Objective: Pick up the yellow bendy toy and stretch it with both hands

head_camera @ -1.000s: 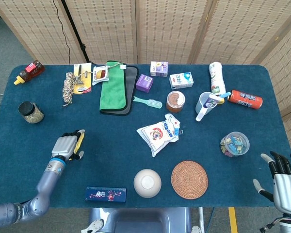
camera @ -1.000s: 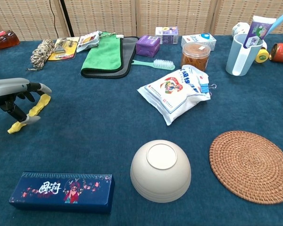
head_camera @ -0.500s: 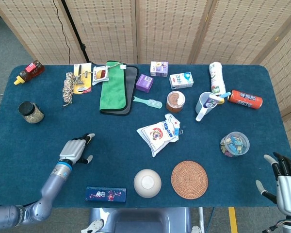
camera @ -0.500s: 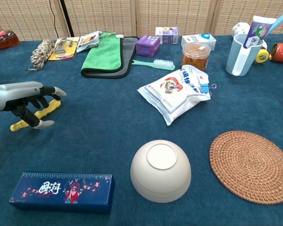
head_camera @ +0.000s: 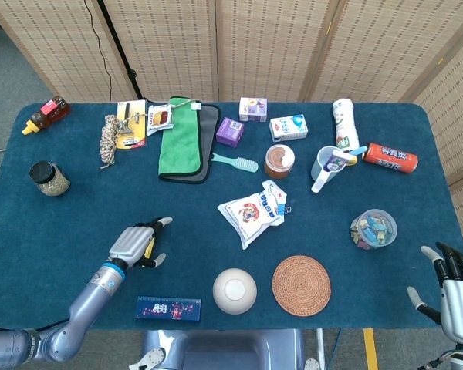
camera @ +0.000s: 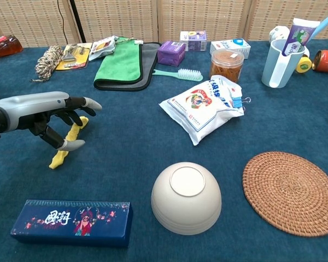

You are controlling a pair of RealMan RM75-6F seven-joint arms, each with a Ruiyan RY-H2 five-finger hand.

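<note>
The blue cloth-covered surface (head_camera: 54, 231) is shown from the head and chest cameras. Toward its far edge a green towel (head_camera: 177, 139) is laid over a dark grey one, with a teal brush (head_camera: 235, 162) just beside it. Near the middle a white snack bag (camera: 203, 106) is seen, with an orange-filled jar (camera: 227, 64) behind it. At the near side a woven round coaster (camera: 291, 192) is placed beside an upturned white bowl (camera: 186, 197), and a dark blue printed box (camera: 71, 221) lies at the near left. A pale blue cup (camera: 279, 63) holding a toothpaste tube stands at the far right.

The left hand (camera: 57, 117) is held low over the near-left part of the surface, fingers curled downward around the yellow bendy toy (camera: 68, 143). The toy is gripped at its upper part between the fingers, and its lower end touches or nearly touches the cloth; which cannot be told. In the head view the toy (head_camera: 148, 248) is seen as a yellow sliver beneath the same hand (head_camera: 135, 243).

The right hand (head_camera: 454, 289) is seen at the near-right corner, off the surface edge, with fingers spread apart and nothing held.
</note>
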